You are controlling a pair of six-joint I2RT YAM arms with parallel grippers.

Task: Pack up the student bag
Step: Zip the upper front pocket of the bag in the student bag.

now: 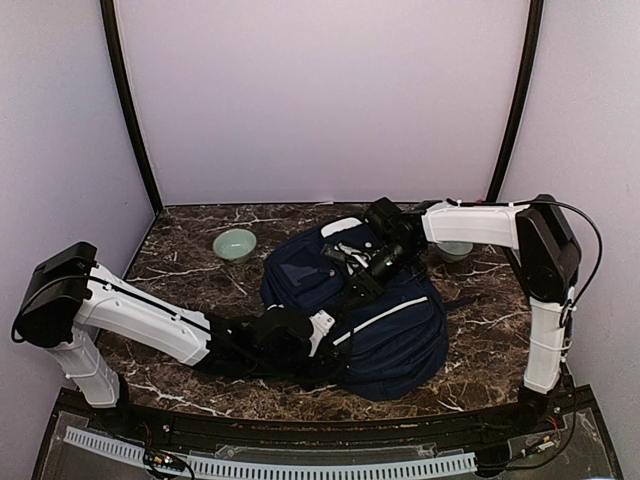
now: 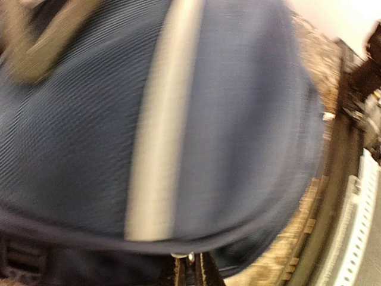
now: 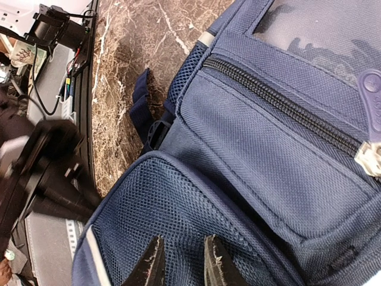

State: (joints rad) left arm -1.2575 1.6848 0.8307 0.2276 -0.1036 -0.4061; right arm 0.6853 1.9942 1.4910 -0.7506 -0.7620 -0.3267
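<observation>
The student bag, navy with white stripes, lies in the middle of the marble table. My left gripper is at the bag's near left edge. In the blurred left wrist view the bag and a white stripe fill the frame. The left gripper has its fingers nearly together on the bag's lower seam, with a small silver piece at the tips. My right gripper is on top of the bag. In the right wrist view the right gripper is slightly open over the bag's mesh pocket, with nothing between the fingers.
A pale green bowl stands at the back left of the table. Another bowl sits behind the right arm. A closed front zip with a purple pull runs above the mesh pocket. Marble table shows left of the bag.
</observation>
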